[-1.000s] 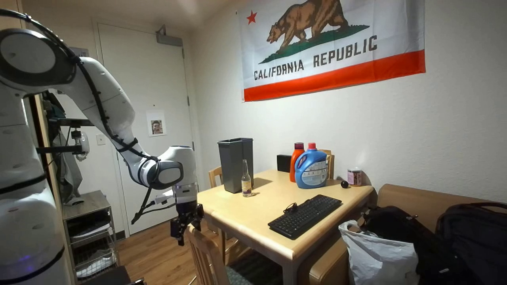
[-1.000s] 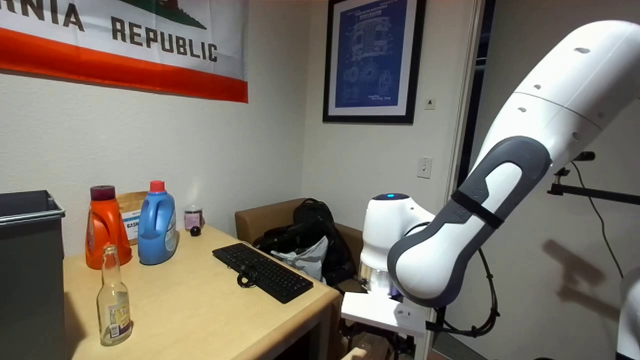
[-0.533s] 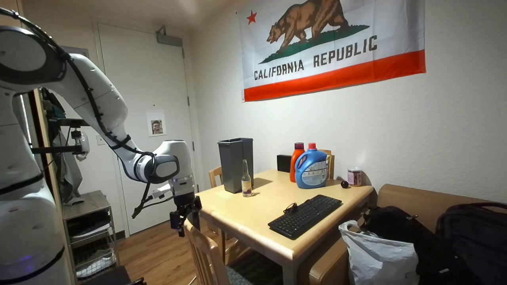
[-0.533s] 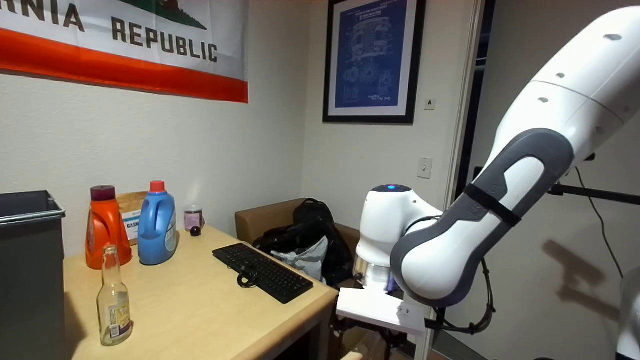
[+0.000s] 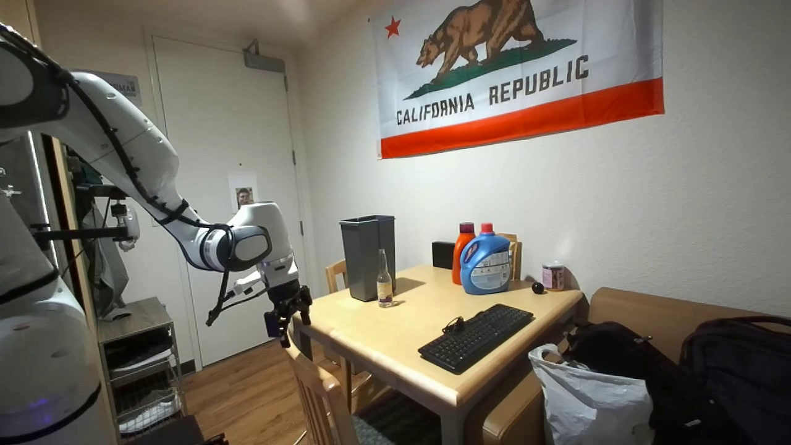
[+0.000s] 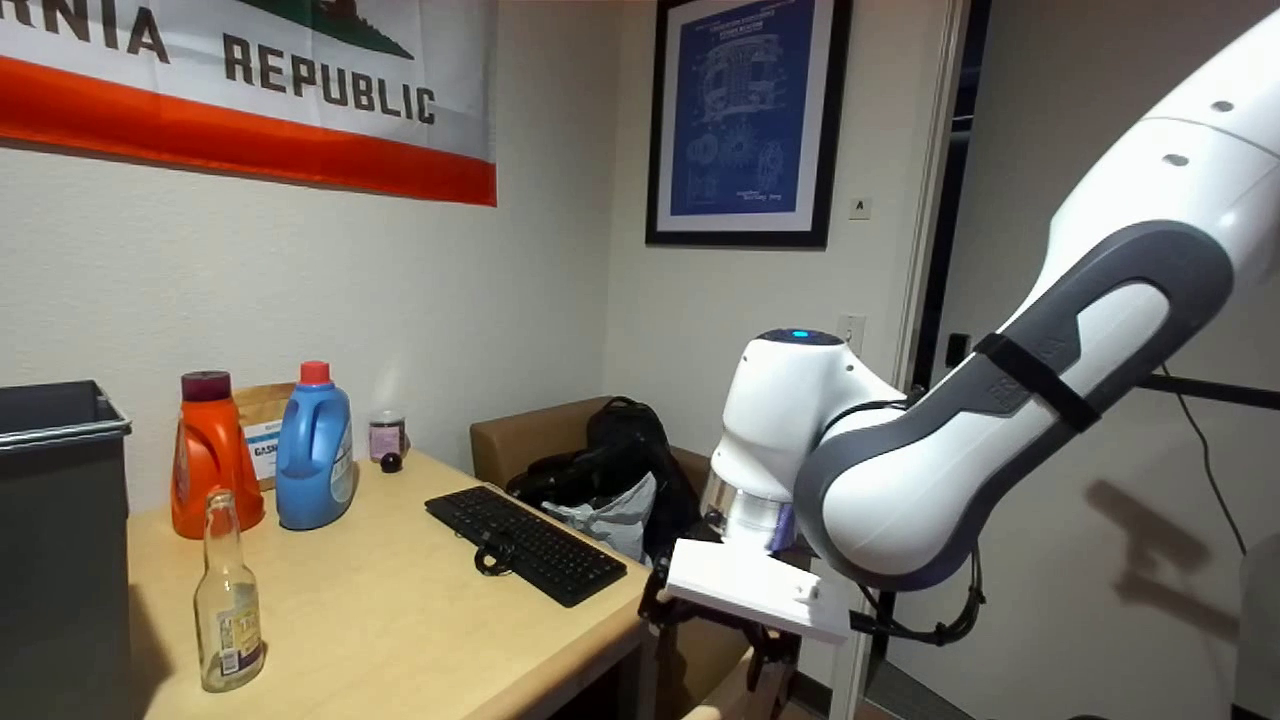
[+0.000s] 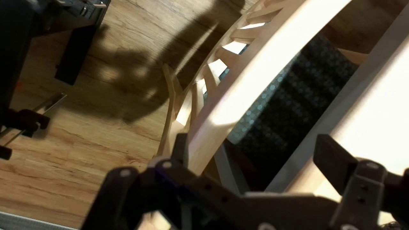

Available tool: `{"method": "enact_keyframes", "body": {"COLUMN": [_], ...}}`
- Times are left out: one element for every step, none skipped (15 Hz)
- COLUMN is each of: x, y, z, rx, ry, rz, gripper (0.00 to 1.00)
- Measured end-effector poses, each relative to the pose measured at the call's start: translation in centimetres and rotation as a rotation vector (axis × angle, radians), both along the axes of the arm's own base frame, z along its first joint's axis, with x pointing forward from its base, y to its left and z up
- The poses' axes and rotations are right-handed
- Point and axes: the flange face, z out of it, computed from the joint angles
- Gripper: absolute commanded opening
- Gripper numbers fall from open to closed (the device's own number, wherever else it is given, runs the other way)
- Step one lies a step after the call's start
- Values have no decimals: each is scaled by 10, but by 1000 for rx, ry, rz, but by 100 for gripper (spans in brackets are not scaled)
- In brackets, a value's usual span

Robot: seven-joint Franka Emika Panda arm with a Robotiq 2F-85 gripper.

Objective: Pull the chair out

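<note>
In an exterior view the chair point(image 5: 316, 377) stands beside the tabletop point(image 5: 364, 330), backrest toward the arm point(image 5: 133, 148). The pincer point(image 5: 295, 329) is at the far end of the chair's top rail point(image 7: 255, 67), its fingers point(image 7: 181, 148) wide apart. In the wrist view the rail runs into the gap between them, close to the finger at that view's left; contact cannot be determined. The finger at that view's right overlaps the tabletop edge. The dark patterned seat point(image 7: 271, 108) shows between rail and tabletop. In an exterior view a white plate point(image 6: 755, 590) covers part of the pincer, and the chair is reduced to light wood at the lower border; this view alone shows a framed blue print point(image 6: 745, 120). On the tabletop: a keyboard point(image 5: 482, 337), grey bin point(image 5: 361, 259), glass bottle point(image 5: 384, 289), orange jug point(image 6: 212, 460), blue jug point(image 5: 491, 272) and jar point(image 5: 554, 277). The tabletop edge lies close on the chair's seat side; an unidentified dark object point(image 7: 19, 57) overhangs the wooden floor point(image 7: 105, 153) on its outer side.
</note>
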Motion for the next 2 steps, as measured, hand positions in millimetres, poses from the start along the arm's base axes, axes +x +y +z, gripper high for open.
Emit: {"method": "enact_keyframes", "body": {"x": [0, 0], "y": [2, 2], "z": [5, 7], "rx": [2, 2], "ry": [-12, -18], "rz": [2, 4], "gripper": [100, 100]}}
